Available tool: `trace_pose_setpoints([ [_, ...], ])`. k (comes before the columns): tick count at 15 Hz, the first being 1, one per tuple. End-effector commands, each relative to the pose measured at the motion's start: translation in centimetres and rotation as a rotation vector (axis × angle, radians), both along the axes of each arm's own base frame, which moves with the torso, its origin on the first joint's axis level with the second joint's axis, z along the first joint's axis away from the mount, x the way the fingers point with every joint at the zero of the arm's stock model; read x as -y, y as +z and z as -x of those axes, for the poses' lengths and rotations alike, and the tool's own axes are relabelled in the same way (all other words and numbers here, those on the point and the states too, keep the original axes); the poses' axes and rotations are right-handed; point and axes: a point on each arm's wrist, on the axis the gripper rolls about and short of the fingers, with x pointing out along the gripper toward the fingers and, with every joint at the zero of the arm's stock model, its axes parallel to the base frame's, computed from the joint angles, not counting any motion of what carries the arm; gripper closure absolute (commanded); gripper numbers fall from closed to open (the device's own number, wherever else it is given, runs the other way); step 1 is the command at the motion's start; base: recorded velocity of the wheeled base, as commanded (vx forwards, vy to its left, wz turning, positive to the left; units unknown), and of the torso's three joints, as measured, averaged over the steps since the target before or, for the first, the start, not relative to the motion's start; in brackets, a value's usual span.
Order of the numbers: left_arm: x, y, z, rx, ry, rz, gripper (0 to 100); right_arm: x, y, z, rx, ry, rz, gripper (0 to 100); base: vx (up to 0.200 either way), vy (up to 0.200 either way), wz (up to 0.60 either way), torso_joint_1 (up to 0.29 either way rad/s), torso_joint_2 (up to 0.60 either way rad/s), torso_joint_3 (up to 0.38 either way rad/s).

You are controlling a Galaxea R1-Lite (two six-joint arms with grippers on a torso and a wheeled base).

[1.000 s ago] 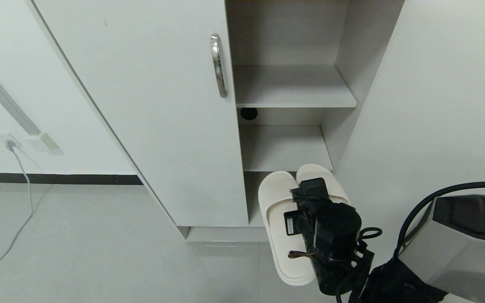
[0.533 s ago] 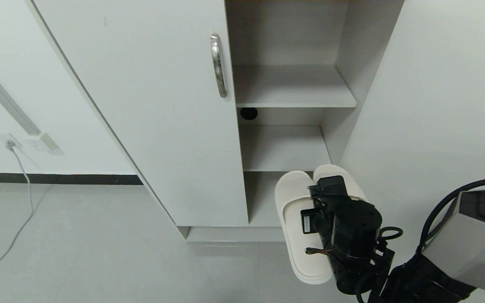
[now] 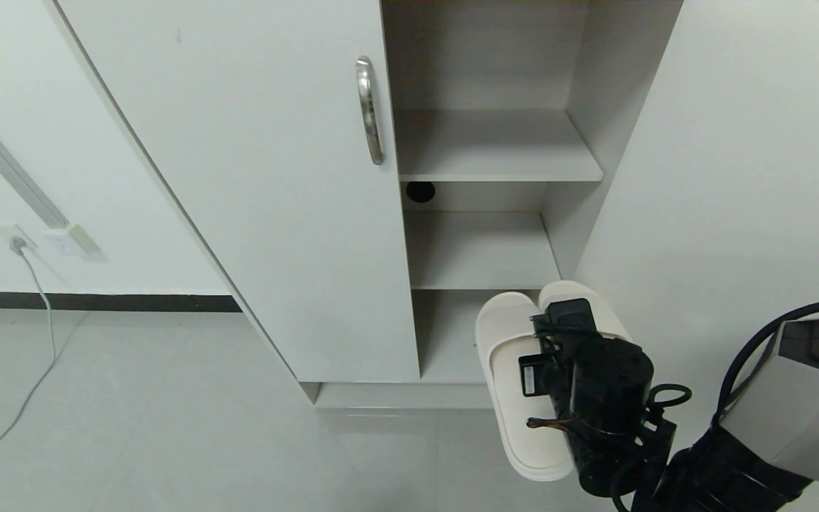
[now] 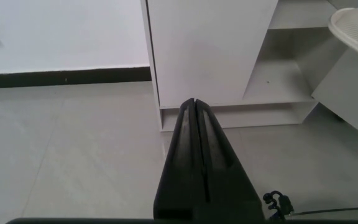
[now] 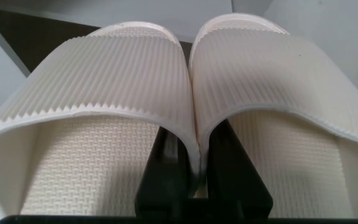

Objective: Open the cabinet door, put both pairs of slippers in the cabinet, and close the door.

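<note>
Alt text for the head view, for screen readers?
The right gripper holds a pair of white slippers before the open cabinet's lowest compartment, toes toward it. The right door is swung open, showing two shelves; the left door, with a metal handle, is shut.

You get no text, number or sign you can read in any view. The only label is a small white sticker (image 3: 529, 377) with dark print, on the black housing just behind the right gripper (image 3: 563, 313); its print is too small to make out. The wall socket plate (image 3: 13, 236), low on the wall, carries no marking you can read either.
</note>
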Motion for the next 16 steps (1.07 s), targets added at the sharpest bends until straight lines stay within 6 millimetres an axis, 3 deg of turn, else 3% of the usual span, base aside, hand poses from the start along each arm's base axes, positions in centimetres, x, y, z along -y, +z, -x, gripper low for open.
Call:
trace_pose_setpoints([
  [1, 0.0, 0.0, 0.0, -0.001, 0.0, 0.002, 100, 0.4, 0.0, -0.1, -0.002, -0.012, 0.002, 100, 0.0, 0.0, 0.0, 0.0, 0.0, 0.0],
  [11, 0.0, 0.0, 0.0, -0.001, 0.002, 0.002, 100, 0.4, 0.0, -0.2, 0.0, -0.014, 0.0, 100, 0.0, 0.0, 0.0, 0.0, 0.0, 0.0],
  [16, 0.0, 0.0, 0.0, -0.001, 0.0, 0.002, 100, -2.6, 1.8, 0.2, 0.056, 0.055, -0.061, 100, 0.0, 0.0, 0.0, 0.0, 0.0, 0.0],
])
